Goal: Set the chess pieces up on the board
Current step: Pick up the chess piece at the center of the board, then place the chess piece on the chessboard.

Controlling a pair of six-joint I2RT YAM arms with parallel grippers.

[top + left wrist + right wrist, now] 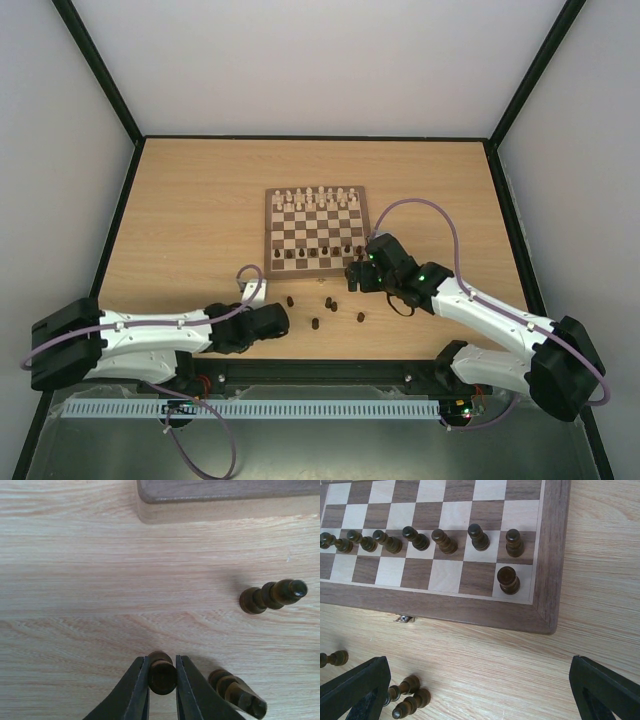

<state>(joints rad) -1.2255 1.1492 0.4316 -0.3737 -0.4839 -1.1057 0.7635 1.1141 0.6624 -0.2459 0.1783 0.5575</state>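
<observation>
We find the left claw (162, 665) clenched on a dark chess piece (161, 680) low over the counter (100, 580), near the board (225, 490), with two more pieces (272, 596) close by. The right claw (480, 692) hangs wide open, grasping nothing, beside the board's corner, where a row of dark pieces (445, 541) stands.

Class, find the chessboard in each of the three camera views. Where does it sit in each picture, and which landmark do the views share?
Top external: the board lies in the centre of the picture.
Left wrist: only its near edge and one corner show, along the top.
Right wrist: its near right corner fills the upper picture.
Shared landmark: loose dark chess pieces on the table in front of the board.
</observation>
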